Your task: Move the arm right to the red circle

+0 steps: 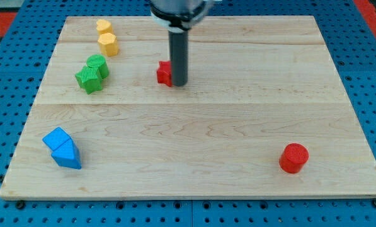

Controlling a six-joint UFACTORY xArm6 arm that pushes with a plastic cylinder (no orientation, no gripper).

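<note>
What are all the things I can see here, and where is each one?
Red circle: one, red, near the view's bottom right, alone.
Red block: one, red, upper middle, partly hidden behind the rod; shape unclear.
Yellow blocks: two, yellow, the view's top left, one just above the other.
Green blocks: two, green, left side below the yellow ones, a star-like one touching a rounder one.
Blue blocks: two, blue, the view's bottom left, one pressed against the other.
Wooden board: one, light wood, filling the middle.
Blue pegboard: one, blue, all around the board.
My tip: one, dark rod end, right beside the red block, far from the red circle.
</note>
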